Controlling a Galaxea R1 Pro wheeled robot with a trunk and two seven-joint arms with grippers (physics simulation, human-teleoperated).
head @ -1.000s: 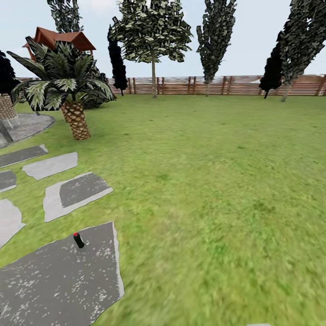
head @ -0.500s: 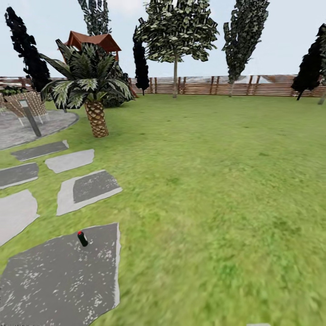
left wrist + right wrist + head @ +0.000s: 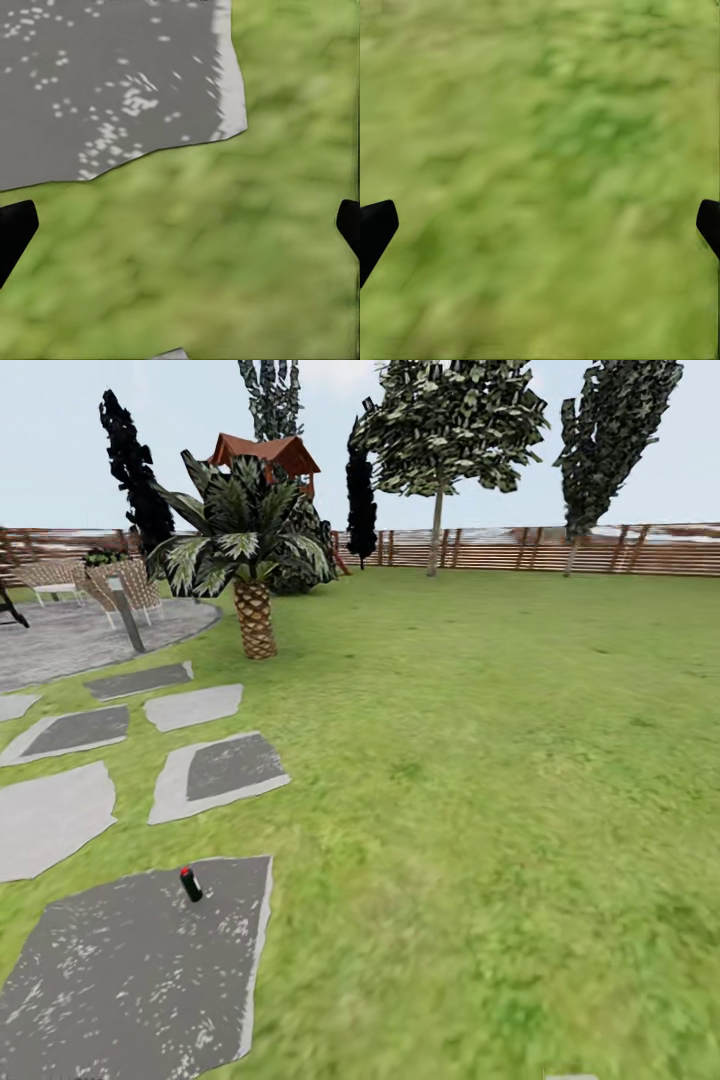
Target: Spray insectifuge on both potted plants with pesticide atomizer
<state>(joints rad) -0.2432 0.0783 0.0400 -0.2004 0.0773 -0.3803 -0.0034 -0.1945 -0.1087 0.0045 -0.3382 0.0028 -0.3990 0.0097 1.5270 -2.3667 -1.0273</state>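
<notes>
Lawn (image 3: 480, 780) fills most of the head view; grey stepping slabs (image 3: 220, 775) run along its left toward a round paved patio (image 3: 70, 645) with woven chairs (image 3: 125, 585); a palm-like plant (image 3: 250, 575) stands beside the patio, a wooden slat fence (image 3: 520, 548) behind. The pesticide atomizer (image 3: 190, 884), small, dark and red-capped, stands tilted on the nearest slab (image 3: 130, 980), near its far edge. Left fingers (image 3: 16, 232) are spread wide, empty, over grass beside a slab corner; right fingers (image 3: 376, 229) likewise spread, empty, over grass.
</notes>
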